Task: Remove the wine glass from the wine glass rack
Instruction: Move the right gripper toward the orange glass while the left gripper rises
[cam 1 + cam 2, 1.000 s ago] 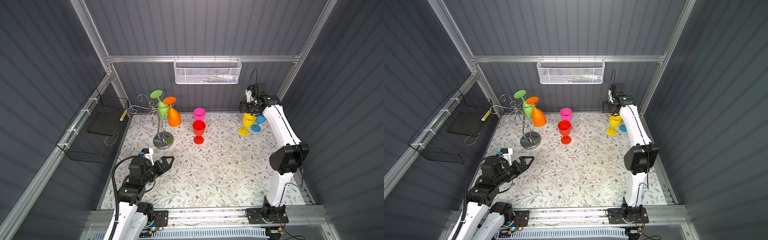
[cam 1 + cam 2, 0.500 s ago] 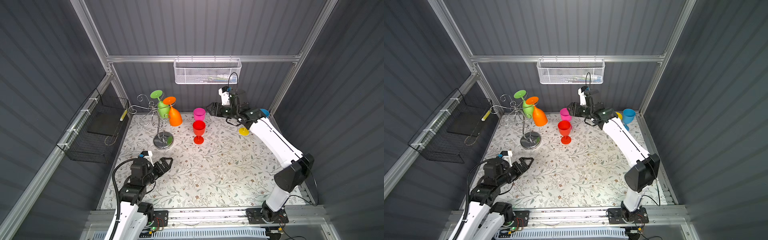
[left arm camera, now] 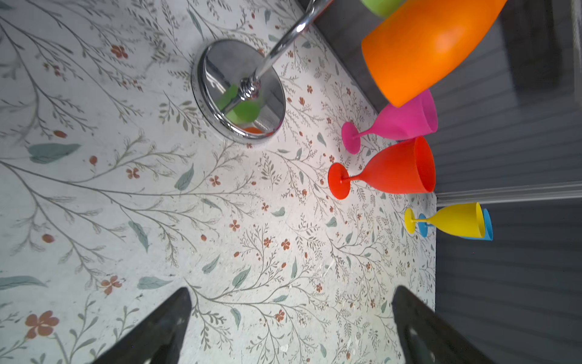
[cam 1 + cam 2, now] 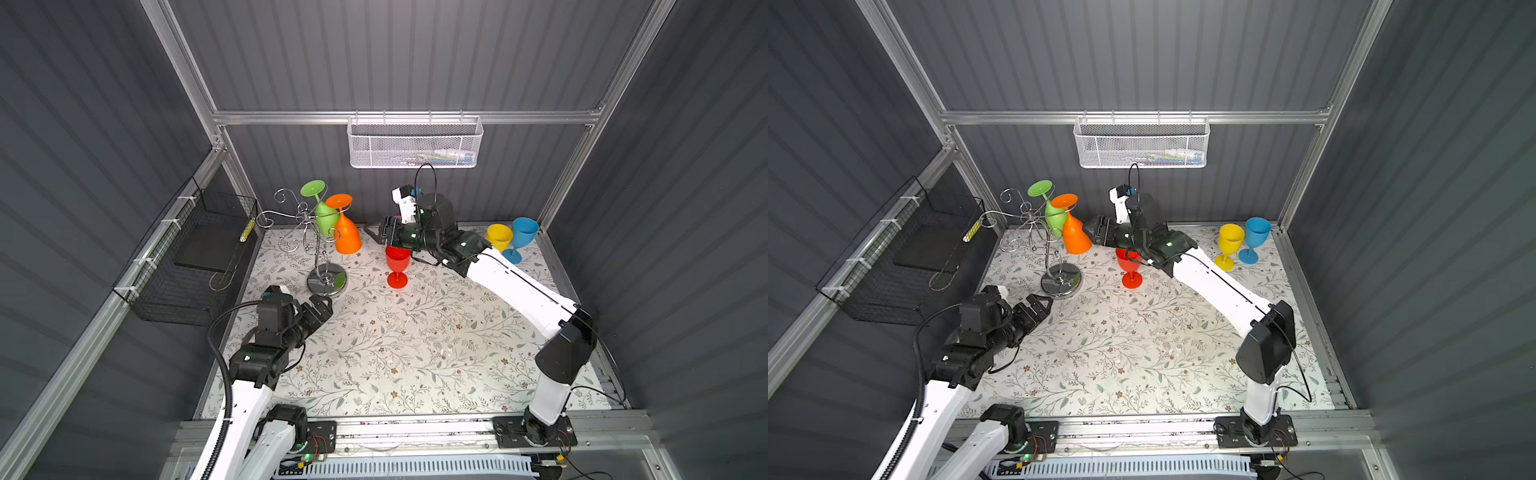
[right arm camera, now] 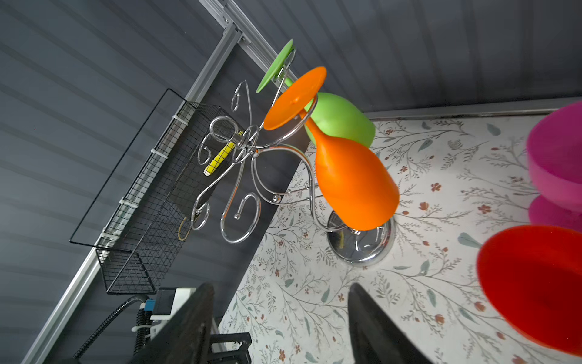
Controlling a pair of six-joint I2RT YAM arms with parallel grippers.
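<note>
The chrome wine glass rack [image 4: 320,253] stands at the back left on its round mirror base [image 3: 220,69]. Two wine glasses hang upside down from its curled arms: an orange one [image 4: 347,239] in front and a green one [image 4: 325,217] behind. My right gripper [image 4: 369,232] hovers just right of the orange glass [image 5: 352,179], apart from it, open and empty [image 5: 279,293]. My left gripper [image 4: 327,306] hovers above the table just in front of the rack's base, wide open with nothing between its fingers [image 3: 291,293].
A red glass [image 4: 397,262] stands under my right wrist, with a pink one [image 3: 403,121] behind it. Yellow [image 4: 498,237] and blue [image 4: 524,230] glasses stand at the back right. A white mesh basket [image 4: 415,143] hangs on the back wall, a black wire basket [image 4: 195,257] on the left wall.
My right arm has swung from the back right corner, by the yellow and blue glasses, leftward across the table to beside the orange glass. My left gripper has shifted slightly toward the rack's base.
</note>
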